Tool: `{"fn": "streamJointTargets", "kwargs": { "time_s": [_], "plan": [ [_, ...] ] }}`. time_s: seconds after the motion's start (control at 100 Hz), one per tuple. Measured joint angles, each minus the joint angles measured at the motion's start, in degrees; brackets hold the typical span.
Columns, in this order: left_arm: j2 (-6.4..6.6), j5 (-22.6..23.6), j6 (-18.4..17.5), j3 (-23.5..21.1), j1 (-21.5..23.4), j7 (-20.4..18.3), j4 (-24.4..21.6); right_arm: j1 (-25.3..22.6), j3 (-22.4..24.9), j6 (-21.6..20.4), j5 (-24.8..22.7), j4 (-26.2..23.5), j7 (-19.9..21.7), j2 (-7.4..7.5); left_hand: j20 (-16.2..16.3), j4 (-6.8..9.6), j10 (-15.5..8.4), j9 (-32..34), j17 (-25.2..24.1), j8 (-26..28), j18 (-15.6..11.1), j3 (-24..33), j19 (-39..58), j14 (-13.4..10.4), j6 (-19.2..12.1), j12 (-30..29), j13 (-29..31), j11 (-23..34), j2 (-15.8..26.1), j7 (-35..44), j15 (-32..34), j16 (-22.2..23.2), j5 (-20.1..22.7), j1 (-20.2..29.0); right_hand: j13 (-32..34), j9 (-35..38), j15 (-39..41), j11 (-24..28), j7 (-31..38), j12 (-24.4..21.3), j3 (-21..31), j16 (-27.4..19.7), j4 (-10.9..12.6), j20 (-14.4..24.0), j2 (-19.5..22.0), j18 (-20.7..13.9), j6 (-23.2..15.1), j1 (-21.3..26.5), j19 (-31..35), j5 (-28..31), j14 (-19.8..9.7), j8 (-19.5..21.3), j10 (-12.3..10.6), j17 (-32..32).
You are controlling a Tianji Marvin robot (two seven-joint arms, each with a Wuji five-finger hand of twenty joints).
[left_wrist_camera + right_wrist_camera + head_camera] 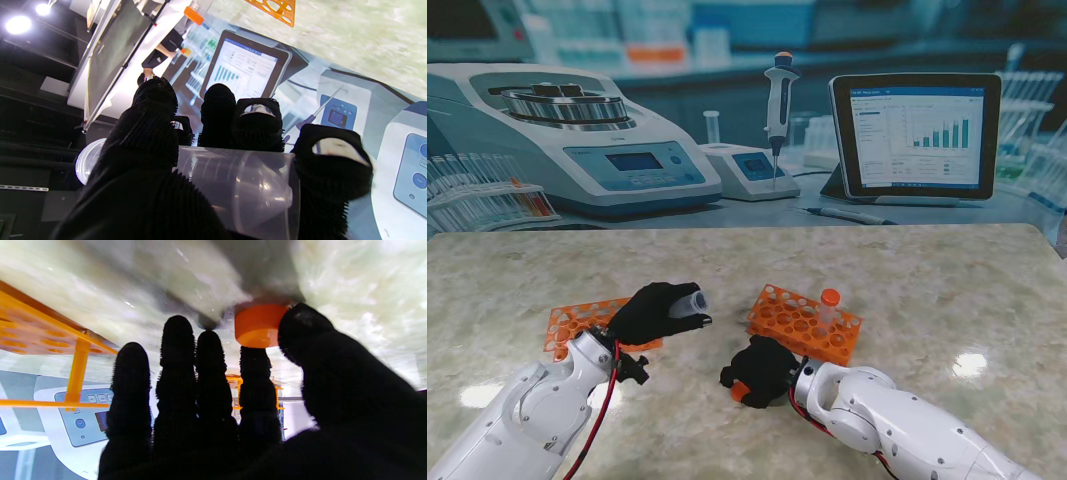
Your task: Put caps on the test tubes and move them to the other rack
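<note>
My left hand (pixel 659 313) is shut on a clear, uncapped test tube (pixel 693 300) and holds it roughly level above the table, over the right end of the left orange rack (pixel 575 326). In the left wrist view the tube (pixel 233 186) lies across the palm under the curled fingers (pixel 257 130). My right hand (pixel 762 370) rests low on the table, nearer to me than the right orange rack (pixel 799 323). Its thumb and index finger pinch an orange cap (pixel 258 325), which touches the tabletop. One orange-capped tube (pixel 829 305) stands in the right rack.
A lab backdrop with a centrifuge, pipette and tablet (pixel 915 135) stands along the table's far edge. The marble tabletop (pixel 947 290) stretches to the right of the right rack. The two racks lie about a hand's width apart.
</note>
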Motion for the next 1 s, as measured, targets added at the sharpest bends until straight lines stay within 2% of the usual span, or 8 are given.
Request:
{"fn": "streamJointTargets", "kwargs": {
  "time_s": [0.14,0.19,0.27,0.48,0.55,0.61,0.66,1.0],
  "plan": [
    [0.00,0.0,0.1,0.0,0.0,0.0,-0.1,0.5,-0.7,0.2,0.4,0.4,-0.5,-0.11,0.0,0.00,0.0,0.0,0.0,0.0,0.0,0.0,0.0,0.0,0.0,0.0,0.0,0.0,0.0,0.0,0.0,0.0,0.0,0.0,1.9,0.8,1.4,0.6,3.0,1.4,-0.1,0.2,-2.3,0.0,-0.3,0.0,-0.2,0.4,0.1,0.0,-0.2,-0.8,0.0,0.6],
    [0.01,0.0,0.1,0.0,0.1,0.0,-0.2,0.7,-1.0,0.2,0.6,0.5,-0.5,-0.16,0.0,0.00,0.0,0.0,0.0,0.0,0.0,0.0,0.0,0.0,0.0,0.0,0.0,0.0,0.0,0.0,0.0,0.0,0.0,0.0,1.9,1.2,1.5,1.1,4.1,3.5,-0.1,0.6,-2.8,0.0,-0.8,0.0,-0.2,1.2,0.1,0.0,-0.3,-1.9,0.0,0.7],
    [0.01,0.0,0.1,0.0,0.1,0.0,-0.2,1.0,-1.4,0.2,0.9,0.7,-0.6,-0.24,0.0,0.00,0.0,0.0,0.0,0.0,0.0,0.0,0.0,0.0,0.0,0.0,0.0,0.0,0.0,0.0,0.0,0.0,0.0,0.0,1.9,2.0,1.5,1.2,5.5,6.0,-0.1,0.6,-3.1,0.0,-0.9,0.0,-0.2,1.7,0.1,-0.1,-0.3,-3.0,0.0,1.0],
    [0.01,0.0,0.1,0.0,0.2,0.0,-0.2,1.4,-1.8,0.2,1.2,1.0,-0.5,-0.40,0.0,0.00,0.0,0.0,0.0,0.0,0.0,0.0,0.0,0.0,0.0,0.0,0.0,0.0,0.0,0.0,0.0,0.0,0.0,0.0,2.4,2.5,1.5,1.9,7.0,7.5,-0.1,0.7,-3.5,0.0,-1.7,0.0,-0.3,2.4,0.6,-0.8,-0.4,-4.5,0.0,1.2],
    [0.01,0.1,0.1,0.0,0.2,0.0,-0.3,1.4,-1.7,0.2,1.0,1.0,-0.7,-0.41,0.0,0.00,0.0,0.0,0.0,0.0,0.0,0.0,0.0,0.0,0.0,0.0,0.0,0.0,0.0,0.0,0.0,0.0,0.0,0.0,2.4,2.1,1.4,1.4,5.3,3.8,0.1,0.7,-3.5,0.0,-1.4,0.0,-0.3,2.4,0.6,-0.8,-0.4,-4.5,0.0,1.2],
    [0.01,0.1,0.1,0.0,0.2,0.0,-0.3,1.1,-1.3,0.0,0.6,0.9,-0.8,-0.41,0.0,0.00,0.0,0.0,0.0,0.0,0.0,0.0,0.0,0.0,0.0,0.0,0.0,0.0,0.0,0.0,0.0,0.0,0.0,0.0,2.2,0.9,1.4,-0.7,2.3,0.5,0.2,0.7,-1.2,0.0,-0.7,0.0,-0.3,1.3,0.6,-0.6,-0.4,-3.7,0.0,0.8],
    [0.01,0.1,0.1,0.0,0.2,0.0,-0.3,0.8,-0.8,-0.1,0.2,0.8,-0.8,-0.40,0.0,0.00,0.0,0.0,0.0,0.0,0.0,0.0,0.0,0.0,0.0,0.0,0.0,0.0,0.0,0.0,0.0,0.0,0.0,0.0,1.7,0.0,1.2,-2.9,0.5,-1.4,0.2,0.6,-0.6,0.0,-0.6,0.0,-0.3,1.0,0.6,-0.3,-0.4,-3.6,0.0,0.2],
    [0.01,0.1,0.2,0.0,0.2,0.0,-0.3,-0.7,0.8,-1.0,-1.0,-0.5,0.2,0.18,0.0,0.00,0.0,0.0,0.0,0.0,0.0,0.0,0.0,0.0,0.0,0.0,0.0,0.0,0.0,0.0,0.0,0.0,0.0,0.0,0.5,-2.6,1.1,-6.3,-5.9,-5.5,-0.8,-0.2,0.0,0.7,0.0,0.0,1.6,-3.2,0.6,-2.5,-0.4,-4.4,0.0,-1.6]
  ]
}}
